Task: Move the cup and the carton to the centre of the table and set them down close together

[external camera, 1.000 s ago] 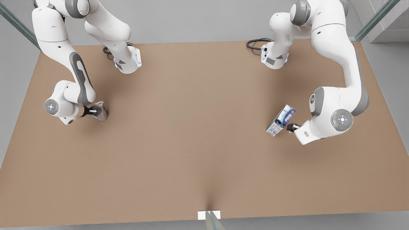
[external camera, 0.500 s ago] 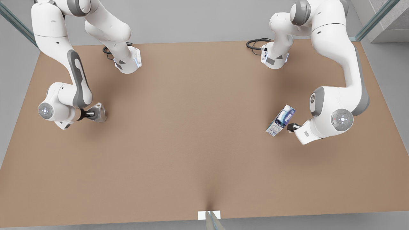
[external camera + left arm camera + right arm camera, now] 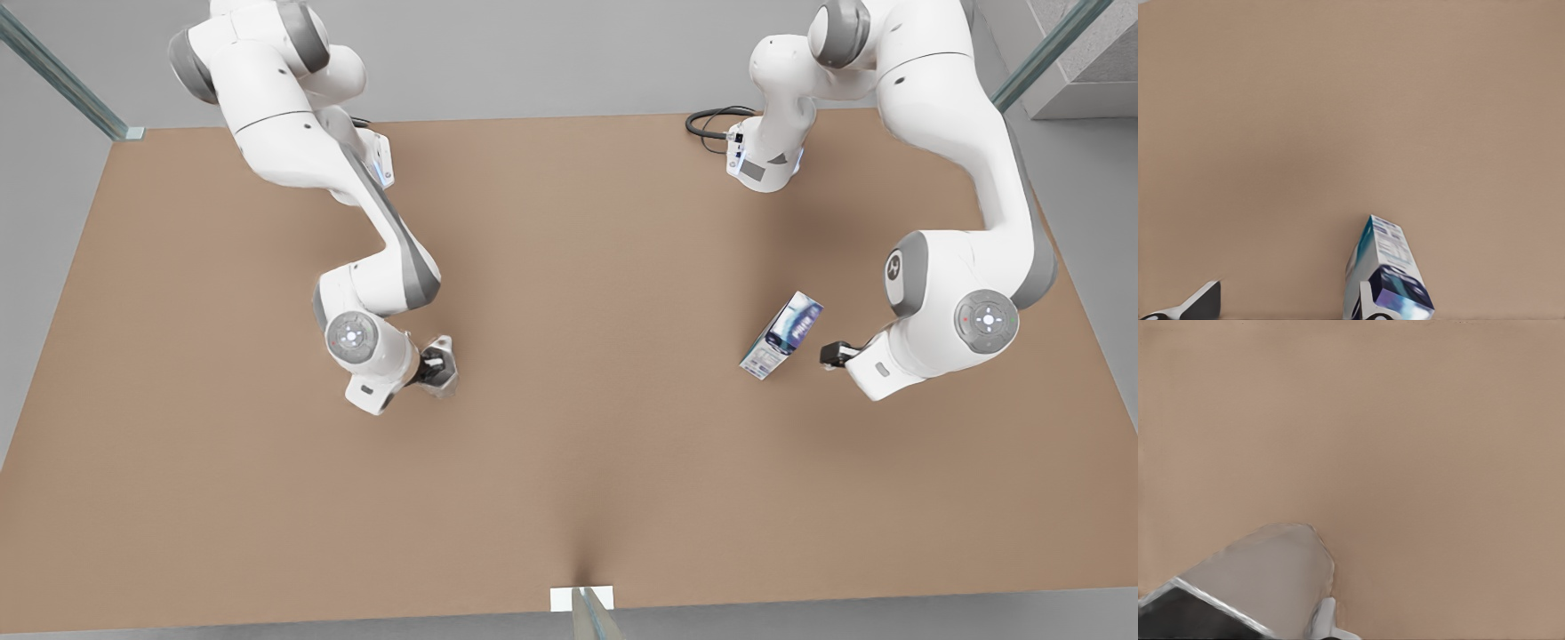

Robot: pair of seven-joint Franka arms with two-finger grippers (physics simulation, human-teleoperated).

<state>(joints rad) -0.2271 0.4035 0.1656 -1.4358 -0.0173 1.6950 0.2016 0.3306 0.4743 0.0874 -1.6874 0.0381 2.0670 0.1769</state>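
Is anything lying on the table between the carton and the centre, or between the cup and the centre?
Nothing visible. Bare table lies between the carton and the cup, which the right gripper grips. The left gripper is beside the carton.

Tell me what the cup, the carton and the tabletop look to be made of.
Cup, held by the right gripper: probably metal, given its silver-grey faceted sides with a dull sheen. Carton, beside the left gripper: likely printed cardboard, with flat blue-and-white faces and sharp folded edges. Table: matte tan, no visible grain; the material stays unclear.
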